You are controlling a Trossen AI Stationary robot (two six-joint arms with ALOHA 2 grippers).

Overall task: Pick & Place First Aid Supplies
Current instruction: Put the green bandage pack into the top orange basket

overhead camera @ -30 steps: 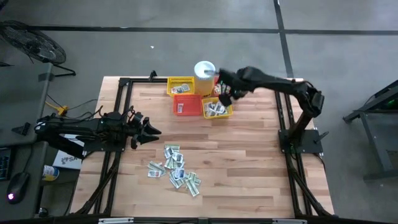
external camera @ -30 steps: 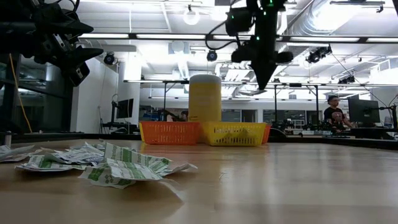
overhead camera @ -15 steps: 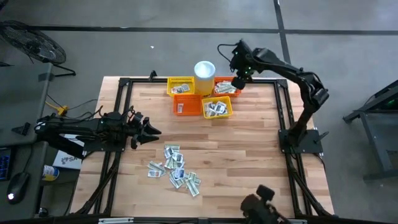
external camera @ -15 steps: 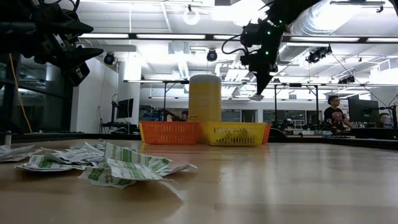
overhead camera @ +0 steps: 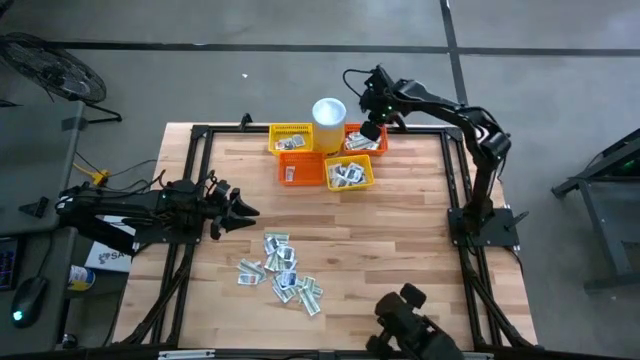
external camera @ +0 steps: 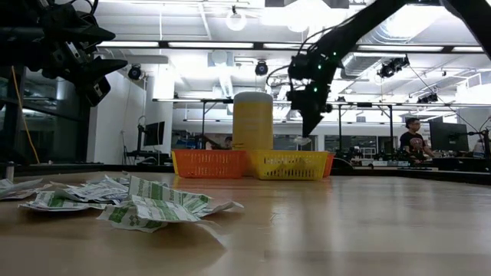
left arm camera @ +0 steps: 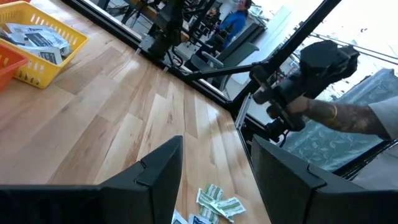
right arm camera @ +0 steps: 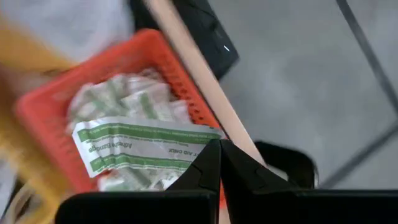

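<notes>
The first aid supplies are small white and green sachets. Many lie in a loose pile on the wooden table, and others sit in the mesh baskets. My right gripper hangs over the far right orange basket, shut on one white and green sachet. At the table's left side my left gripper is held level and open, holding nothing. My right gripper pinches the sachet by one short end between its two fingertips. The fingers slant down from above. The sachet sticks out flat from the fingertips, clear of the orange basket and the sachets inside it.
A white cup stands among the baskets: two yellow and two orange. A black frame edges the table. A person's arm with a dark object reaches in at the near edge.
My right gripper, still shut, has swung from above the near yellow basket toward the table's far edge, sinking and rolling its wrist, and now hangs over the orange basket. A person's dark object has come in at the near edge.
</notes>
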